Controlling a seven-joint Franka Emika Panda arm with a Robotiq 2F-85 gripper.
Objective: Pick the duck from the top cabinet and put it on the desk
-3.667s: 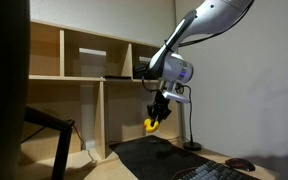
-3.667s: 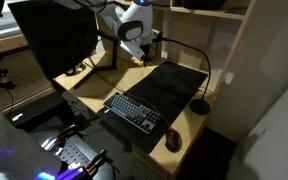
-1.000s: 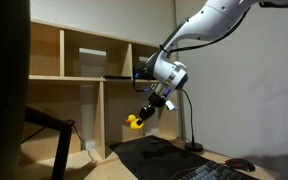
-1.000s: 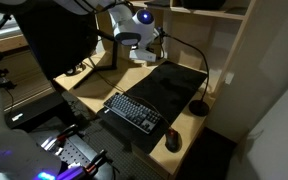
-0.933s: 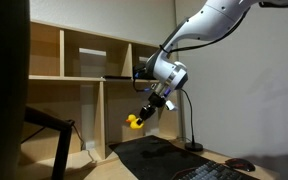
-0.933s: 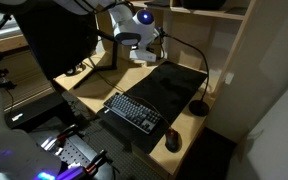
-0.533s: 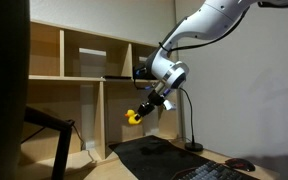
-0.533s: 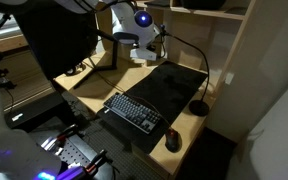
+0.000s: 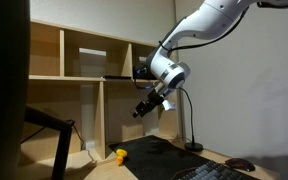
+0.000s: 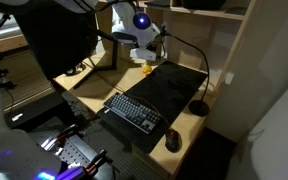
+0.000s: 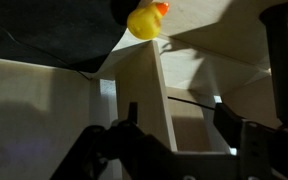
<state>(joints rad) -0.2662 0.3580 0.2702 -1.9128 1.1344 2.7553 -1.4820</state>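
Yellow duck (image 9: 121, 155): a tiny rubber toy resting on the wooden counter (image 10: 88, 95), just beside the far edge of the black mat (image 10: 169, 92). My wrist view shows it at the mat's corner.
Jaws: spread wide and holding nothing. They hang in the air above the mat's far edge, well apart from the duck below. In my wrist view both fingers (image 11: 246, 140) stand apart, with only plywood shelving between them.
Arm (image 9: 209, 25): white, reaching down from high over the mat toward its far edge.
Top cabinet (image 9: 84, 62): light plywood, with open cubbies and upright dividers, standing behind the mat's far edge.
Keyboard (image 10: 134, 112): dark, lying at the mat's near end.
Mouse (image 10: 173, 141): dark, beside the mat's near corner.
Lamp (image 10: 199, 105): black. Its round base sits at the mat's side, and its thin neck arches over the mat.
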